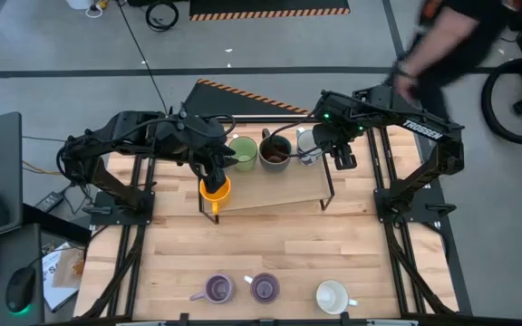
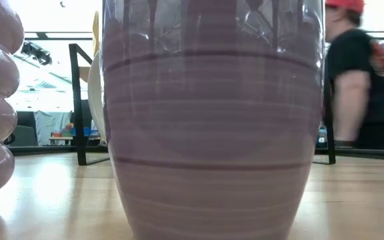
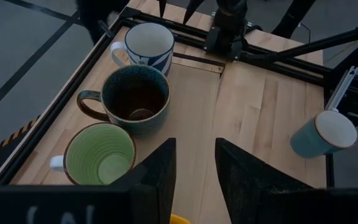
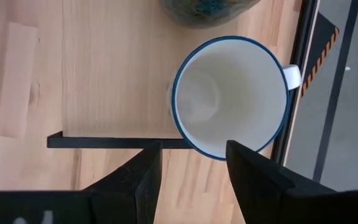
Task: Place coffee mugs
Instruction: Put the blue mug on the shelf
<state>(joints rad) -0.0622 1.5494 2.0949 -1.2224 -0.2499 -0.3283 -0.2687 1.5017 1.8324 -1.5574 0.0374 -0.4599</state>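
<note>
**A:** Far centre first. What's on the raised rack point(image 1: 284, 192)?

**B:** Three mugs in a row along its far edge. Left to right: green mug point(image 1: 242, 152), dark brown mug point(image 1: 275, 153), blue-rimmed white mug point(image 1: 307, 143). All upright, close together.

**A:** Left gripper point(image 1: 216, 174)?

**B:** At the rack's near left corner, right above the orange mug point(image 1: 214, 190). Its jaws stand apart, with bare wood showing between the tips. A sliver of orange shows low between them in the wrist view. Can't tell if they touch the mug.

**A:** Right gripper point(image 1: 343, 161)?

**B:** At the right end of the rack, just beside the blue-rimmed white mug. Jaws are parted and grip nothing. In its wrist view the mug's rim lies just ahead of the gap.

**A:** Near side of the surface point(image 1: 288, 244)?

**B:** Two purple mugs, one left point(image 1: 218, 289) and one right point(image 1: 264, 287), side by side near the edge. A pale blue mug with a white inside point(image 1: 332, 295) sits to their right, a little apart. In the low view one purple mug fills most of the picture and the other shows at the left edge.

**A:** Anything unmatched?

**B:** No. The left wrist view shows that same pale blue mug point(image 3: 325, 134) with a white inside, standing alone on the wood.

**A:** The room?

**B:** A person in a black top point(image 1: 442, 36) is beyond the far right corner.
</note>
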